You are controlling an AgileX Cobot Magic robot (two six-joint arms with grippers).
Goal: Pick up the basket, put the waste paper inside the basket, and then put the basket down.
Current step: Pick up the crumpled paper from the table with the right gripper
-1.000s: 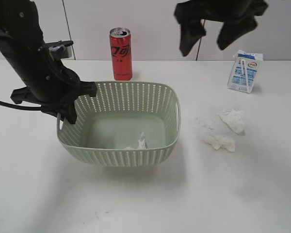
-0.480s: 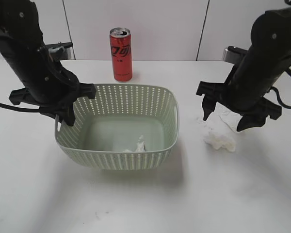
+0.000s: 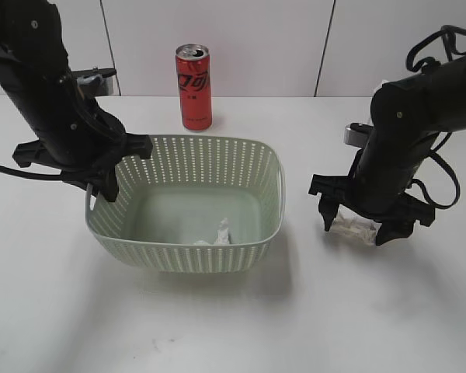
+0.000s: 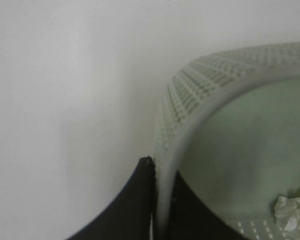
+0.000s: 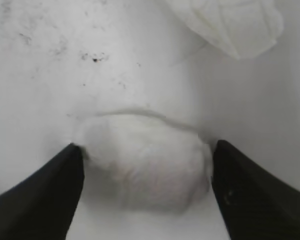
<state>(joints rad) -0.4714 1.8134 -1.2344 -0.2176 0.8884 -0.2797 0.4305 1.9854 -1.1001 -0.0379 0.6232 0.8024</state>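
Between the spread right claw (image 5: 145, 195) fingers lies a waste paper (image 5: 147, 162) wad.

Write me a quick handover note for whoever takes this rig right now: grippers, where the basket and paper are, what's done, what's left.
Left gripper: shut on the basket rim at its left side, holding it.
Right gripper: open, fingers straddling a waste paper wad on the table, not yet closed.
Another paper wad lies just beyond it on the table.
One wad in basket already.
Done: basket gripped, one wad in.
Left: grab this wad, drop it in, then the other one, then set the basket down.
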